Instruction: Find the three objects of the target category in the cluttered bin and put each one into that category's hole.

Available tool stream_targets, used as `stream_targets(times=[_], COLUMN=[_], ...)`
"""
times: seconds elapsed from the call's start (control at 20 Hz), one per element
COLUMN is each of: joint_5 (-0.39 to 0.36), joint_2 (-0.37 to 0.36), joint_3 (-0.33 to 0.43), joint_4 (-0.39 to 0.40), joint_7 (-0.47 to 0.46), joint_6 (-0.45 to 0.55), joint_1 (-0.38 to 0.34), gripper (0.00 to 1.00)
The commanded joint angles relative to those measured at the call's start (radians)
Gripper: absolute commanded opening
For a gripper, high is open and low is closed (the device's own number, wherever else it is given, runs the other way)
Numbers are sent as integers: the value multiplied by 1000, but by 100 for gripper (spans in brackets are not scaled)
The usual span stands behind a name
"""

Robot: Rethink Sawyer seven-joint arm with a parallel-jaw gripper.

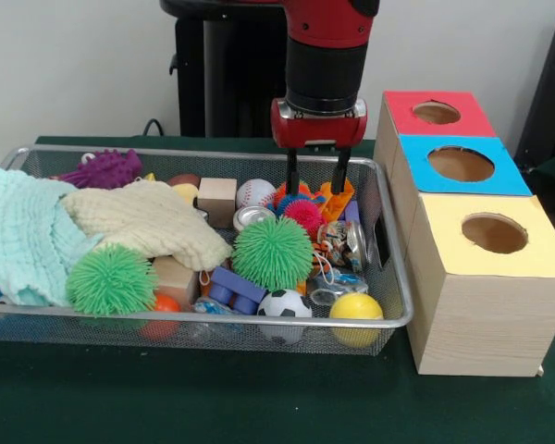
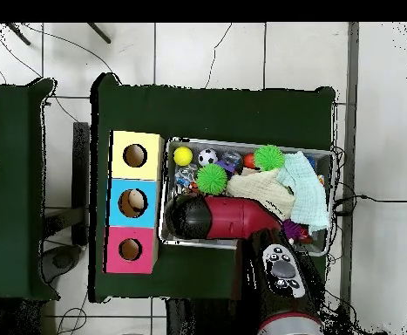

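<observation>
Hovering over the bin's [image 1: 393, 319] hole-box end, the gripper [image 1: 315, 183] holds nothing, jaws spread wide; a small pink spiky ball [image 1: 304, 215] lies directly beneath them.

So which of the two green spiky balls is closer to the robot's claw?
The green spiky ball in the middle of the bin is closer to the gripper, which hangs open just behind it. The other green spiky ball sits far off by the cloths.
</observation>
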Motion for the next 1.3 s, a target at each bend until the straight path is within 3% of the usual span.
stream_targets(times=[0.05, 0.4, 1.05, 1.3], joint_5=[-74, -79, -14, -29], joint_2=[64, 76, 31, 36], joint_3=[84, 94, 195, 173], joint_4=[-150, -195, -156, -161], joint_7=[3, -5, 41, 83], joint_6=[-63, -29, -39, -72], joint_1=[-1, -3, -41, -7], gripper=[100, 100, 100, 100])
